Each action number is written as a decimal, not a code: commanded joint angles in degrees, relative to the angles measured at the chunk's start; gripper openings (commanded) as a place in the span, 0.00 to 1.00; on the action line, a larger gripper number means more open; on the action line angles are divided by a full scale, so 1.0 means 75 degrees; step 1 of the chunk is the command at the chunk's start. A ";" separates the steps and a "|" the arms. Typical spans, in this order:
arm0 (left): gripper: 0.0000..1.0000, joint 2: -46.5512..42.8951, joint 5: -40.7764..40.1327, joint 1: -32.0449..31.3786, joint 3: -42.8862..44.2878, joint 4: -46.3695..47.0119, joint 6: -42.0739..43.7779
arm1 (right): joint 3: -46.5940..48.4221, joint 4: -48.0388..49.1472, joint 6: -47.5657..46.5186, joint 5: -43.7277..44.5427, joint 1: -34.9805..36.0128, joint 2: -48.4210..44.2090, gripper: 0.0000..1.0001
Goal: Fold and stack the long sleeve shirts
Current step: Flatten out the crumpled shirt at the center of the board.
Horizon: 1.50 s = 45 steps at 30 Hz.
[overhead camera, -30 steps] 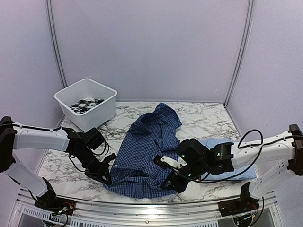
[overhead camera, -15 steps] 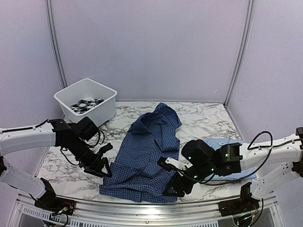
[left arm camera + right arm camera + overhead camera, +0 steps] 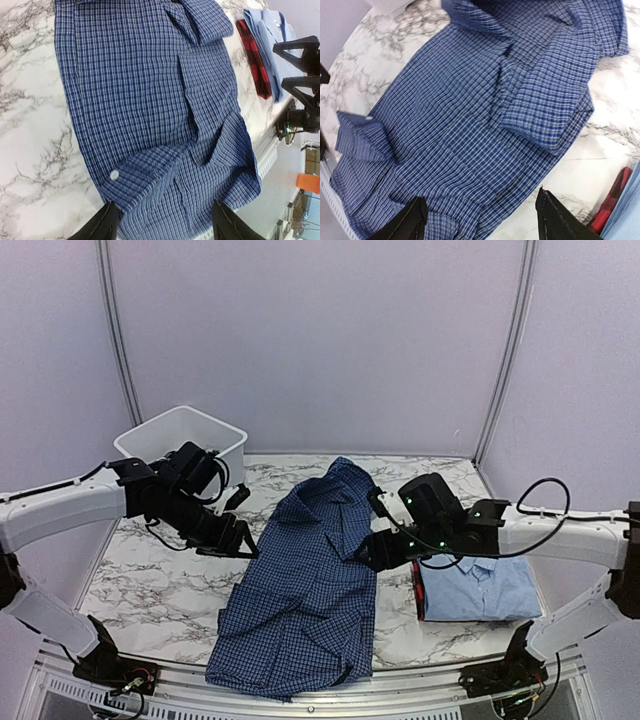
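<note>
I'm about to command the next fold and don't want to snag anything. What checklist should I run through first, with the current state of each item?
1. Left end effector open and holding nothing: ok.
2. Right end effector open and holding nothing: ok.
3. Dark blue shirt lying smooth: not ok, creases run across its lower half.
4. Its hem fully on the table: cannot tell, it lies right at the near edge.
5. Light blue shirt folded and ready as the stack base: ok, it rests on a red cloth.
</note>
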 commanded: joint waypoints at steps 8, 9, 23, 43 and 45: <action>0.66 0.3376 -0.2354 -0.0331 0.1859 0.2770 -0.0706 | 0.0851 0.1993 0.0597 -0.0600 -0.1718 0.2420 0.52; 0.66 0.3663 -0.2584 -0.0355 0.2117 0.2830 -0.0835 | 0.0925 0.2075 0.0606 -0.0656 -0.1728 0.2578 0.50; 0.64 0.5964 -0.4650 -0.0243 0.4561 0.2326 -0.1796 | 0.1210 0.1711 0.0587 -0.0573 -0.1746 0.3265 0.44; 0.00 0.7269 -0.4240 0.0444 0.6652 0.2153 -0.1031 | 0.0769 0.2062 0.0875 -0.0762 -0.1624 0.3097 0.40; 0.00 0.7360 -0.4189 0.0543 0.6861 0.2143 -0.1003 | 0.0939 0.1981 0.0812 -0.0630 -0.1654 0.3185 0.27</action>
